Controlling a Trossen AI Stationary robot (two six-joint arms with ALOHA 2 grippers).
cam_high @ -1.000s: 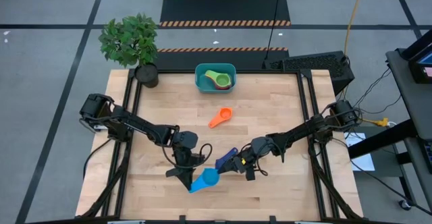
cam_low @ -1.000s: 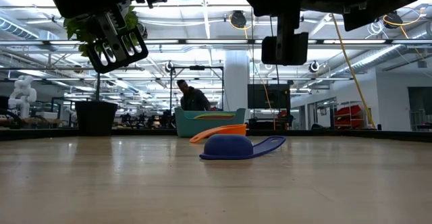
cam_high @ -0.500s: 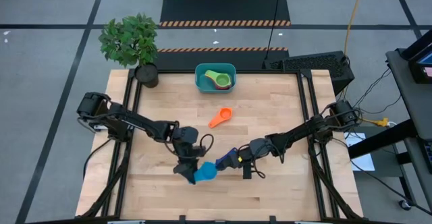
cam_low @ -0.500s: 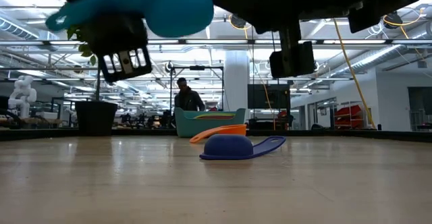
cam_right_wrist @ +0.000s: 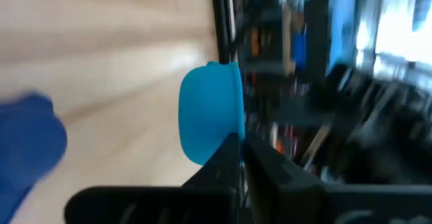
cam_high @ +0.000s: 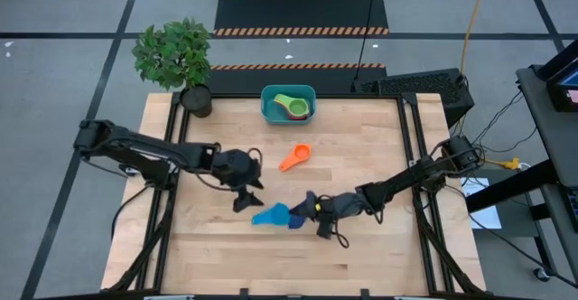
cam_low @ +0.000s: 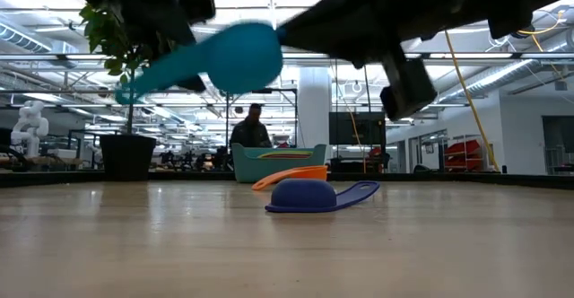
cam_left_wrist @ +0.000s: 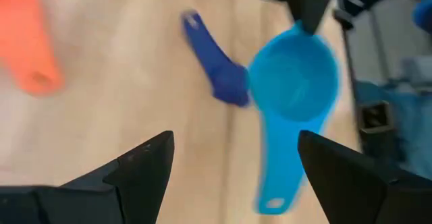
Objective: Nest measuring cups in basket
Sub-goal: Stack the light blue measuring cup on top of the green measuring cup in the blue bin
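The black plant pot (cam_high: 198,100) stands at the far left corner of the bench (cam_high: 379,264). To its right and nearer the bench's middle, the left gripper (cam_high: 244,194) hangs above the wood with its fingers (cam_left_wrist: 145,163) spread wide and nothing between them.

Just beside it, the light-blue measuring cup (cam_high: 271,215) is held clear of the bench, bowl toward the right arm and handle pointing back toward the left one.

At the middle of the far edge sits the teal basket (cam_high: 265,101), with a green cup (cam_high: 285,101) and a red cup (cam_high: 299,112) lying together inside it. The orange cup (cam_high: 295,157) lies on the bench between the basket and the two grippers, apart from both.

Below the raised cup, the dark blue cup (cam_low: 309,195) rests upside down on the wood, its handle slanting off to one side.

The right gripper (cam_high: 305,213), reaching in from the right edge, has its fingers clenched on the rim of the light-blue measuring cup.

In the room beyond the far edge, a person (cam_low: 251,129) stands behind the basket.
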